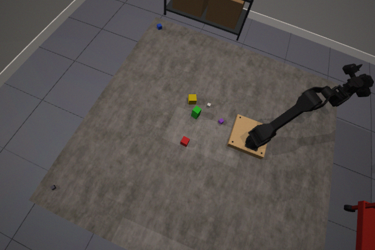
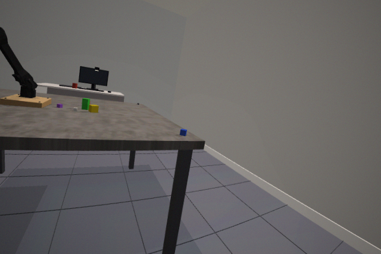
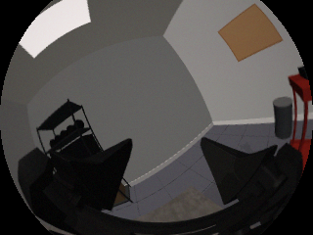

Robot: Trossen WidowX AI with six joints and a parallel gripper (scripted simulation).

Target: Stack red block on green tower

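1. Nothing of the stacking is done yet, as far as these views show: the red block point(image 1: 184, 140) lies on its own on the desk point(image 1: 127, 162), well apart from the arm and a little way from the green tower point(image 1: 195, 111).
2. The green tower stands upright in the exterior view point(image 2: 85, 103), with a yellow block point(image 1: 192, 99) just beside it. A small white cube point(image 1: 208, 104) and a small purple cube point(image 1: 221, 120) lie near it on the side toward the arm's wooden base point(image 1: 239, 132).
3. The gripper point(image 1: 357, 70) is swung out past the desk's edge, away from all the blocks; the arm reaches back from its base instead of over the work area.
4. The jaws stand wide apart with nothing between them. The wrist view shows both fingers spread, with only room walls, floor and a shelf beyond them.
5. A blue cube point(image 1: 159, 26) sits at a far corner of the desk and a dark cube point(image 1: 53, 187) near another corner; neither looks to be in the way.
6. Left to do, in my judgement: bring the arm round over the desk, descend on the red block, close on it, lift, carry it above the tower and set it down squarely.
7. The tight spot will likely be the release, since the yellow block crowds the tower and a nudge could topple it.
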